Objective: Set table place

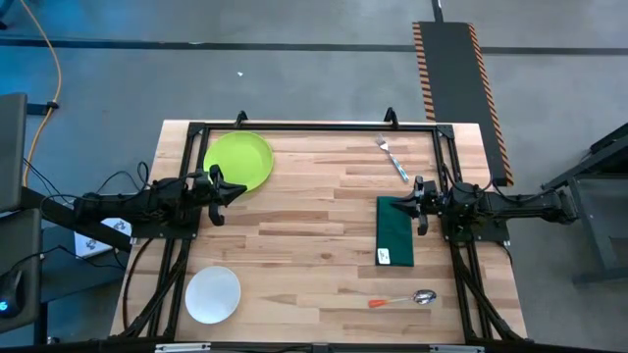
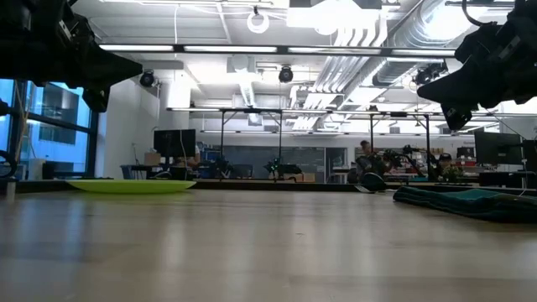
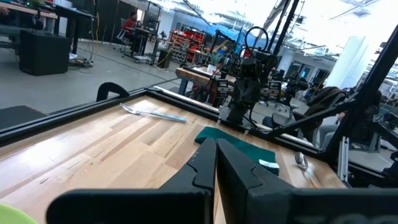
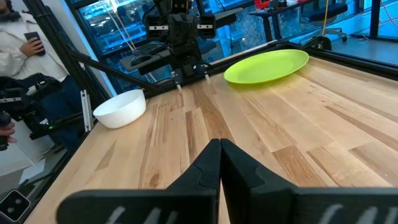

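High view shows the table [image 1: 324, 245] with the lime-green plate [image 1: 238, 162] at its far left corner, white bowl [image 1: 213, 294] near left, fork [image 1: 392, 157] far right, orange-handled spoon [image 1: 402, 299] near right. The left gripper [image 1: 224, 191], fingers together, hovers beside the plate. The right gripper [image 1: 420, 204], also closed, seems to hang over the dark green napkin [image 1: 394, 231].

Left hand [image 1: 235, 190], right hand [image 1: 404, 205] closed, raised.
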Controlling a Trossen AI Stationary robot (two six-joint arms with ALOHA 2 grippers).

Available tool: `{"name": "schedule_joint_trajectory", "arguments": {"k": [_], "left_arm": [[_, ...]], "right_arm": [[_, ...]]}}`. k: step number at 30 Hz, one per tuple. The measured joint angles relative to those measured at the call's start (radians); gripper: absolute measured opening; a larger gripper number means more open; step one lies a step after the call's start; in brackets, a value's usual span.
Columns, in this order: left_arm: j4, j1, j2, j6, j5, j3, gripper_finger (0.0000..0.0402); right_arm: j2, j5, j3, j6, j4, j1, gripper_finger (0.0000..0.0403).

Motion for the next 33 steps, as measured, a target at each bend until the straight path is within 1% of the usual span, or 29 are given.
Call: {"name": "schedule_joint_trajectory", "arguments": {"k": [8,15,19,23,25,27,33], "left_arm": [[0.001,0.000,0.000,0.000,0.005,0.000,0.0003],[0.012,0.000,0.000,0.000,0.083,0.000,0.0003],[-0.016,0.000,0.000,-0.003,0.148,0.000,0.0003],[-0.024,0.000,0.000,-0.017,0.156,0.000,0.0010],[-0.024,0.000,0.000,-0.018,0.147,0.000,0.0027],[-0.021,0.000,0.000,-0.018,0.125,0.000,0.0055],[-0.009,0.000,0.000,-0.026,0.059,0.000,0.0168]], "right_arm": [[0.000,0.000,0.000,0.000,0.000,0.000,0.0000],[0.000,0.000,0.000,0.000,0.000,0.000,0.0000],[0.000,0.000,0.000,0.000,0.000,0.000,0.0000],[0.000,0.000,0.000,0.000,0.000,0.000,0.0000],[0.000,0.000,0.000,0.000,0.000,0.000,0.0000],[0.000,0.000,0.000,0.000,0.000,0.000,0.0000],[0.000,0.000,0.000,0.000,0.000,0.000,0.0000]]}}
